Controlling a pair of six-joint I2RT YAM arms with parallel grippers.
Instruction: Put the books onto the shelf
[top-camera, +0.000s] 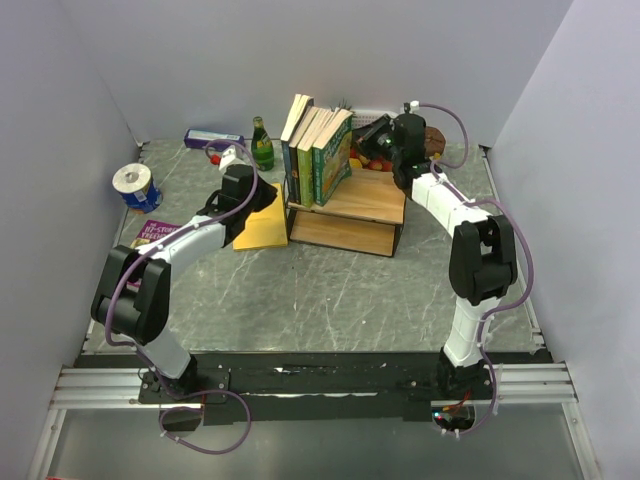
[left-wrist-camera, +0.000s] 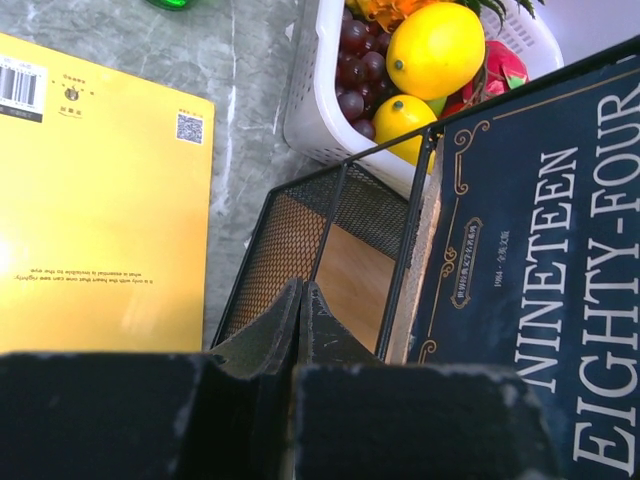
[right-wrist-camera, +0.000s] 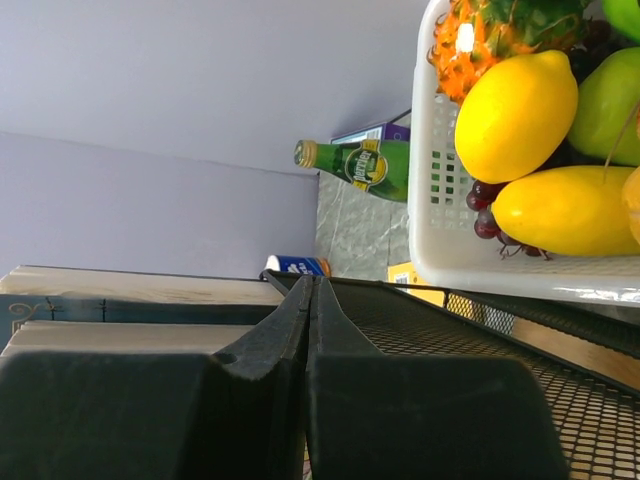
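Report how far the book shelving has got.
Done: several books stand on the shelf, on its top board. In hand: nothing; the left gripper and right gripper are both shut and empty. Left: the yellow book and the purple book lie on the table.

The worktop (top-camera: 330, 290) is marbled grey with white veins. A navy book (left-wrist-camera: 540, 280) is ornamented in gold; a yellow book (left-wrist-camera: 100, 200) is left mostly plain. The shelf (top-camera: 360, 200) is framed in black mesh, boarded in light wood.
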